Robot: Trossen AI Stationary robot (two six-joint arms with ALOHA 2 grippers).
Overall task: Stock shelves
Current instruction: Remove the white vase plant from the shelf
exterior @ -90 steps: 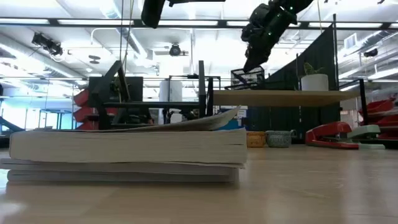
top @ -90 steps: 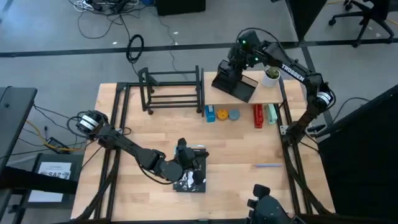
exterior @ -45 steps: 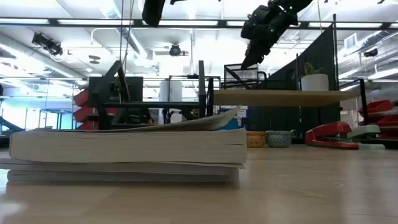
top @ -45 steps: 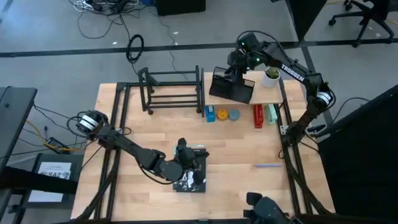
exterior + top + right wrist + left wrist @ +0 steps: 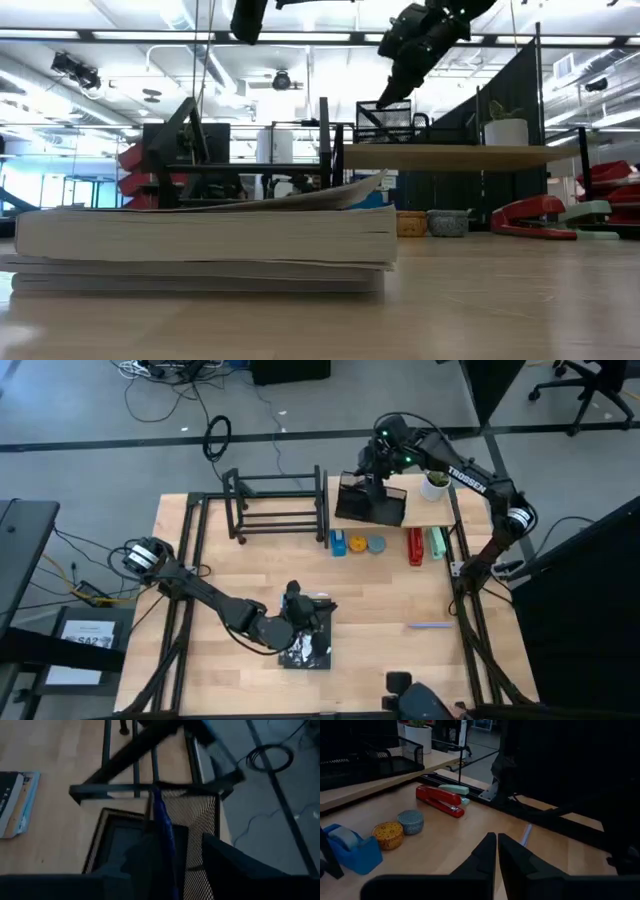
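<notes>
The shelves are a black tube rack (image 5: 278,503) at the far middle and a wooden plank on thin legs (image 5: 425,510) to its right. A black mesh organizer (image 5: 372,502) stands on the plank's left end (image 5: 393,122). My right gripper (image 5: 373,468) is above it, open around its wall. My left gripper (image 5: 298,610) hangs shut over a pile of books (image 5: 305,645) at the near middle, and the low view shows it raised clear of them (image 5: 200,240). My right gripper is around the organizer's mesh wall at its top rim (image 5: 186,800), one finger (image 5: 159,837) inside the box and the other outside. The fingers come from above, slanting down. The organizer sits level with its bottom on the plank.
A white potted plant (image 5: 436,482) stands on the plank's right end. In front of the plank lie a blue tape dispenser (image 5: 340,543), two small tins (image 5: 367,544), a red stapler (image 5: 415,546) and a green one (image 5: 437,543). A pen (image 5: 432,625) lies near right.
My right gripper has carried the mesh organizer toward the table's left and down. The box hung tilted above the plank a second ago and now stands level on the plank's left end.
</notes>
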